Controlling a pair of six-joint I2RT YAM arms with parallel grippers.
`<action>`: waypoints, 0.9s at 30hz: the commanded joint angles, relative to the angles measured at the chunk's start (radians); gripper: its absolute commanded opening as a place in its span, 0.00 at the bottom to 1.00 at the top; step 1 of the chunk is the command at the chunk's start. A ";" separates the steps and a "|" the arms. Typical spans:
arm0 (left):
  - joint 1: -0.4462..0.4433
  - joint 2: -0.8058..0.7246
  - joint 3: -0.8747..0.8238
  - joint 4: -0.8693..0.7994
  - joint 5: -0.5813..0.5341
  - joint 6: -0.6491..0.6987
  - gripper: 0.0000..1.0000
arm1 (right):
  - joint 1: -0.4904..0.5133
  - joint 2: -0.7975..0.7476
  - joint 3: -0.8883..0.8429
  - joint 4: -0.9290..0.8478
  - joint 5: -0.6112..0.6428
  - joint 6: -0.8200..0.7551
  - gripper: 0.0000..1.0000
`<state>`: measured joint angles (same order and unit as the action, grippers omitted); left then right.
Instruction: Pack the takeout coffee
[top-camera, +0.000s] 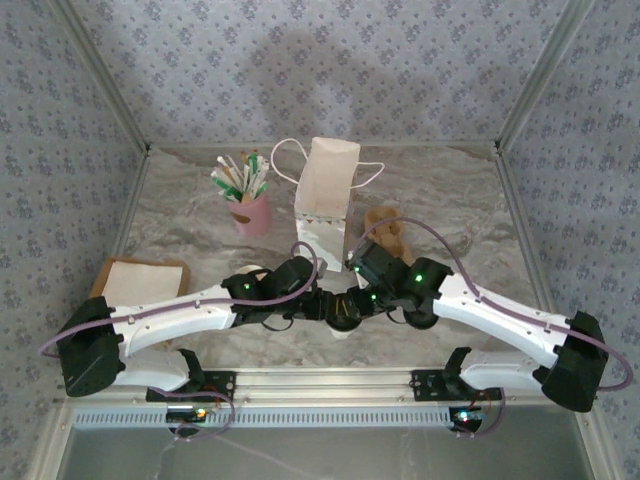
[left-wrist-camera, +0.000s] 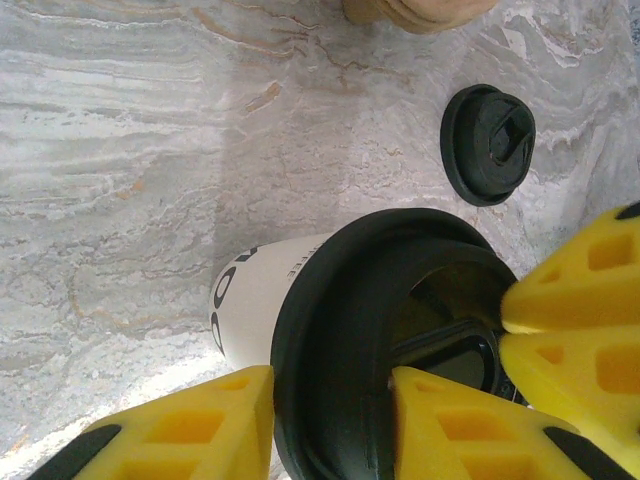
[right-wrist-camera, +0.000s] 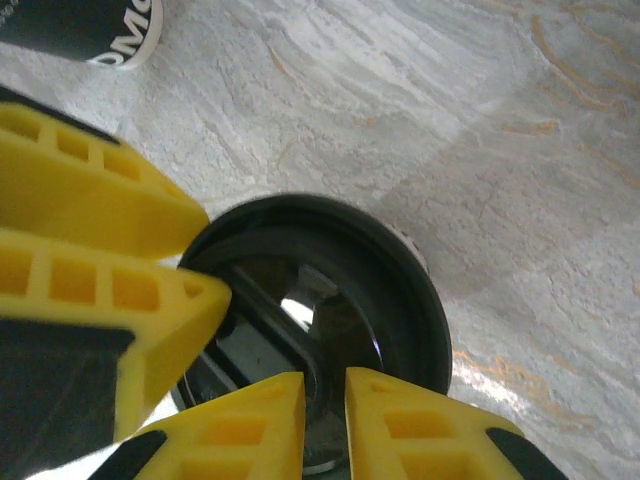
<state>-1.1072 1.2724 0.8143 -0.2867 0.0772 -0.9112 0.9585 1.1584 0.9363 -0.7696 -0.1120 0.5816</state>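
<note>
The left arm's fingers (left-wrist-camera: 200, 430) were closed on the rim of the black lid (left-wrist-camera: 340, 330), 1 finger outside the wall of the coffee cup (left-wrist-camera: 250, 300) and 1 on the lid's top. The right arm's fingers (right-wrist-camera: 260, 420) stood narrow at the opposite rim. Whether they actually pinched it I could not tell.

The cup stood by the middle of the worktop's (top-camera: 180, 215) near edge, in front of the paper bag (top-camera: 325, 195).

It was probably light, with a thin paper wall that would buckle under a hard squeeze. If it was filled, which I could not tell, it would be heavier and would slosh. The lid looked like smooth, slippery plastic, pressed on rather than locked. A lift by the rim alone could pull it off, so the safer hold seemed to be around the body just below the lid, kept upright.

Black lettering on the white wall was cut off, with 1 large round letter and smaller print too blurred to read. A second cup (right-wrist-camera: 90, 30) nearby showed partial white letters on a dark band, not a whole word. A second lid (left-wrist-camera: 488, 145) lay apart on the worktop and bore no writing I could make out.
</note>
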 joint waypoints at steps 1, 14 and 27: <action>-0.005 0.026 0.003 -0.021 -0.008 -0.009 0.33 | 0.008 -0.043 0.039 -0.065 -0.012 0.015 0.22; -0.006 0.038 0.017 -0.022 -0.004 -0.005 0.33 | 0.000 0.000 -0.069 -0.047 -0.025 0.022 0.22; -0.005 -0.064 0.096 -0.124 -0.081 0.041 0.65 | 0.007 -0.134 0.111 -0.165 0.027 0.001 0.54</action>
<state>-1.1072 1.2606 0.8391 -0.3511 0.0429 -0.8986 0.9630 1.0573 1.0153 -0.8650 -0.1131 0.5907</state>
